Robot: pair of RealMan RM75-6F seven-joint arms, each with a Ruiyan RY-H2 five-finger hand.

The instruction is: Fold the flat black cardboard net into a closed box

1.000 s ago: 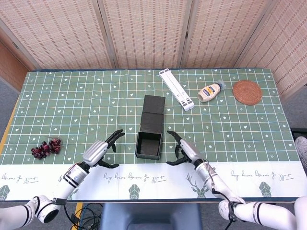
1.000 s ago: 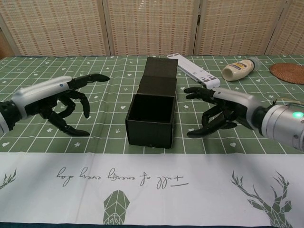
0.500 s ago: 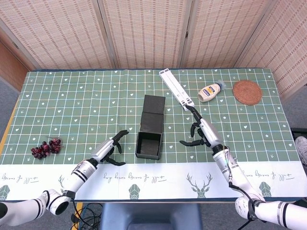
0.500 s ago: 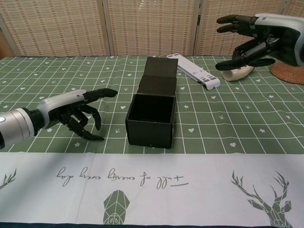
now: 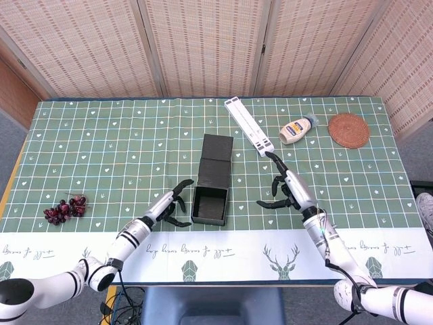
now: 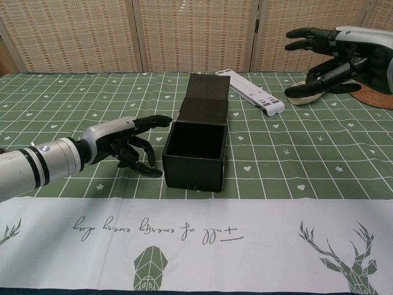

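A bunch of dark grapes [image 5: 65,208] lies near the left edge of the table [image 5: 101,145], on its green patterned cloth. The left robot hand [image 5: 170,209] sits low just beside the left wall of the black cardboard box [image 5: 210,204], fingers spread and lightly curled, holding nothing; whether a fingertip touches the wall cannot be told. The box stands open-topped near the middle of the table, its lid flap [image 5: 216,159] lying back flat behind it. Further right, the right robot hand [image 5: 287,189] hangs raised and well apart from the box, fingers apart and empty. Behind it lie a white slatted strip [image 5: 249,126], a squeeze bottle [image 5: 298,128] and a round woven coaster [image 5: 348,130].
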